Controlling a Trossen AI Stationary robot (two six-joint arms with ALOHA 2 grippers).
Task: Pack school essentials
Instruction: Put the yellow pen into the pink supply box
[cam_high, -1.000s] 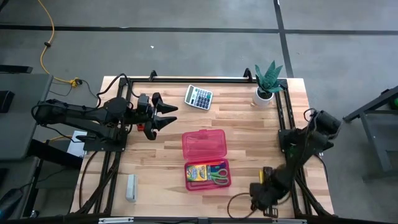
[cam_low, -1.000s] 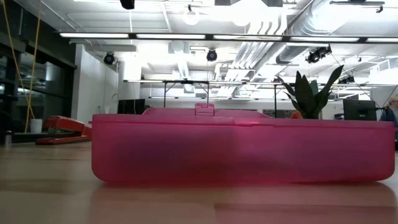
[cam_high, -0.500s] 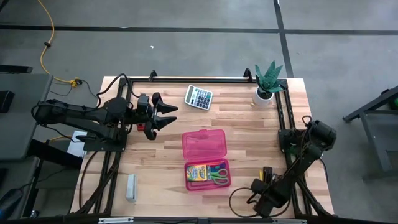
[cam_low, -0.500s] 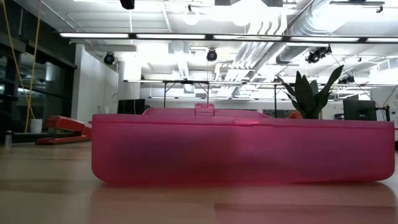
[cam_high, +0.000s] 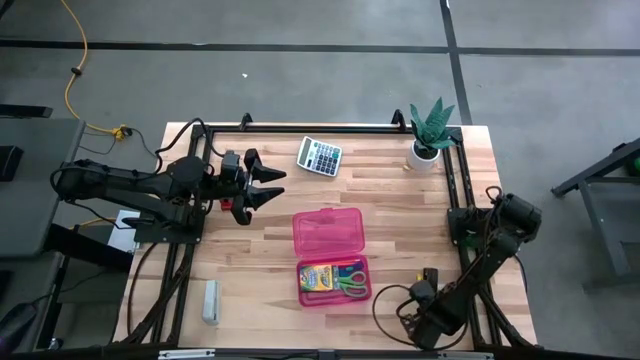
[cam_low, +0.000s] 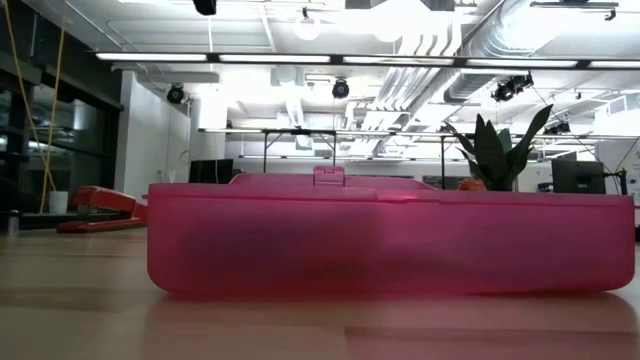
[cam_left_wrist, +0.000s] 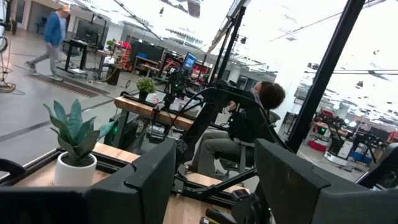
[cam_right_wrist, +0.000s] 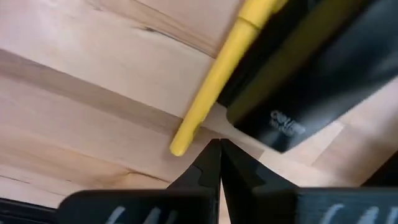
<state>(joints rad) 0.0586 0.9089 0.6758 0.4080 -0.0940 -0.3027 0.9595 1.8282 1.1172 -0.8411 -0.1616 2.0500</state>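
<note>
The pink case lies open mid-table, lid (cam_high: 328, 231) toward the far side. Its tray (cam_high: 333, 281) holds the yellow-green crayon box (cam_high: 317, 277) and the green-handled scissors (cam_high: 350, 281). My right gripper (cam_high: 421, 293) is low over the table's near right corner, shut (cam_right_wrist: 214, 149). A yellow pencil (cam_right_wrist: 217, 78) lies on the wood just ahead of its tips, beside a black block (cam_right_wrist: 311, 81). My left gripper (cam_high: 268, 186) waits open (cam_left_wrist: 214, 168) at the far left, above the table. The other pencils and the erasers do not show. My right gripper's shut fingertips (cam_right_wrist: 208, 163) stand close beside the yellow pencil's near end (cam_right_wrist: 180, 144), slanting down toward the table. Whether they touch the pencil or the wood I cannot tell.
A calculator (cam_high: 320, 155) and a potted plant (cam_high: 430, 135) stand along the far edge. A red stapler (cam_low: 95, 210) sits near my left gripper. A pale block (cam_high: 210, 301) lies at the near left. The arms' black frames run along both table sides. People show in the room beyond.
My right arm has sunk a little, and its gripper has shifted slightly over the near right corner. The case and my left arm have kept still.
</note>
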